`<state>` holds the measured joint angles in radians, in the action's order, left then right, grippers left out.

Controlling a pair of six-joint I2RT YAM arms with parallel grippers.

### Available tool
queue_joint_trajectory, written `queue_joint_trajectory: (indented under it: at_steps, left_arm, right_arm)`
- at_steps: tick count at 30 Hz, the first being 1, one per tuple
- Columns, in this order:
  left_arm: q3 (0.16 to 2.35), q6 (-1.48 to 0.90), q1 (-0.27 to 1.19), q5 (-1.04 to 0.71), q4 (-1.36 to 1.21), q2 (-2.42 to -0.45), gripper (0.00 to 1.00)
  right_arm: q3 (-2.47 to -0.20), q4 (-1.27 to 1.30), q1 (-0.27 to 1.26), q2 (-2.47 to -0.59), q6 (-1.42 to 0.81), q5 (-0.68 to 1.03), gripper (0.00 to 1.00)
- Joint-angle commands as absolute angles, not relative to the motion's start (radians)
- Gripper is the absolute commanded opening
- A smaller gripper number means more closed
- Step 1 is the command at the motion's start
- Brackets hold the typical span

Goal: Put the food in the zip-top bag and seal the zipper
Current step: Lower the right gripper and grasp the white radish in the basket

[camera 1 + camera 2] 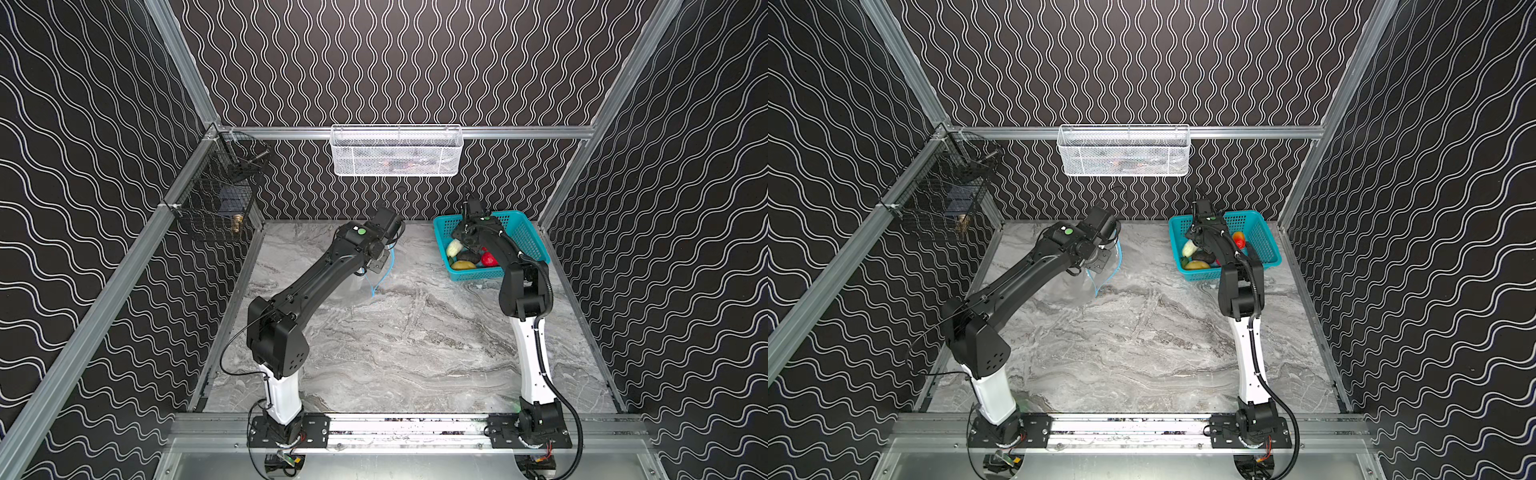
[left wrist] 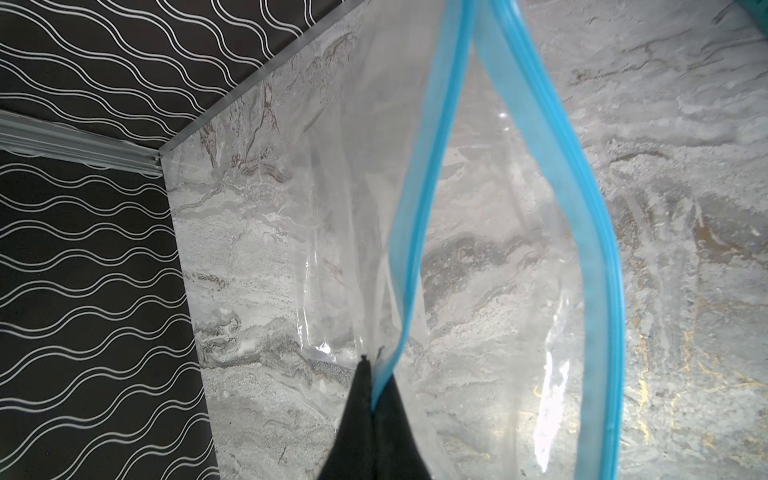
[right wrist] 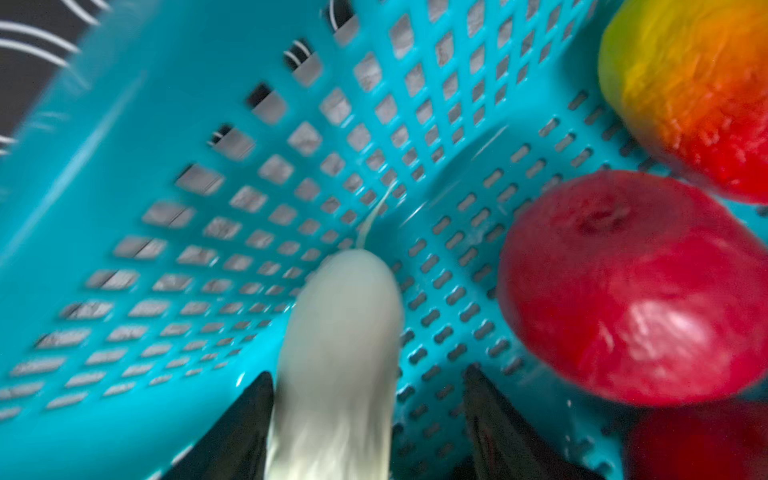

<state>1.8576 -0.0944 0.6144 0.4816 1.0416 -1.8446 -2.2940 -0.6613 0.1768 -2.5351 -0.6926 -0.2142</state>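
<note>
The clear zip-top bag hangs with its mouth open. My left gripper is shut on one side of its light-blue zipper; the slider is out of view. In both top views the bag sags to the table below that gripper. The food lies in a teal basket. My right gripper is open inside it, straddling the white oblong one: one finger touches it, the other stands apart. Beside it lie a red fruit and an orange-red one. A yellow one and a dark one show too.
The teal basket stands at the back right of the marble table. A white mesh basket hangs on the back rail, and a black wire basket on the left wall. Metal rails border the table.
</note>
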Motion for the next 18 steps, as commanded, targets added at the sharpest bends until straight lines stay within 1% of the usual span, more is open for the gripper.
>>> queue_joint_trajectory:
  at_steps: [1,6,9,14,16,18]
  left_arm:
    - [1.85,-0.077,0.615,0.487,1.031,-1.831,0.0]
    - [1.851,-0.08,0.614,0.477,1.033,-1.834,0.0]
    - [1.854,-0.082,0.614,0.472,1.037,-1.838,0.0]
    - [1.86,-0.081,0.615,0.478,1.04,-1.846,0.0]
    - [1.858,-0.084,0.614,0.479,1.04,-1.848,0.0]
    - [1.857,-0.083,0.616,0.477,1.039,-1.848,0.0]
  right_arm:
    - [-2.296,-0.652,0.172,-2.541,-0.708,-0.192,0.68]
    - [-2.288,-0.633,0.164,-2.537,-0.713,-0.182,0.64]
    - [-2.286,-0.621,0.157,-2.539,-0.721,-0.16,0.6]
    - [-2.282,-0.603,0.146,-2.538,-0.727,-0.127,0.41]
    - [-2.267,-0.59,0.143,-2.527,-0.732,-0.121,0.35]
    - [-2.244,-0.566,0.138,-2.507,-0.737,-0.106,0.32]
